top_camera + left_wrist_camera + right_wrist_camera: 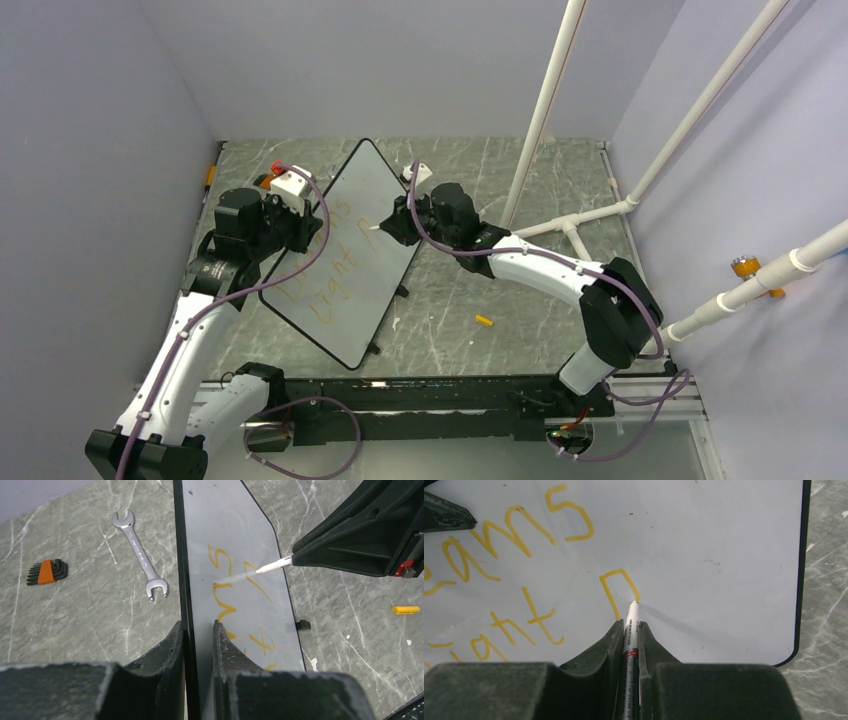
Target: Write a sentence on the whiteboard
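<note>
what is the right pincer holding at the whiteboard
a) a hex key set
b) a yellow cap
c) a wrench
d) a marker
d: the right pincer is shut on a white marker, and the marker's tip meets the whiteboard at the end of an orange stroke.

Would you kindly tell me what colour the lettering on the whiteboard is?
Orange-yellow, on the white whiteboard; the lettering shows best in the right wrist view.
</note>
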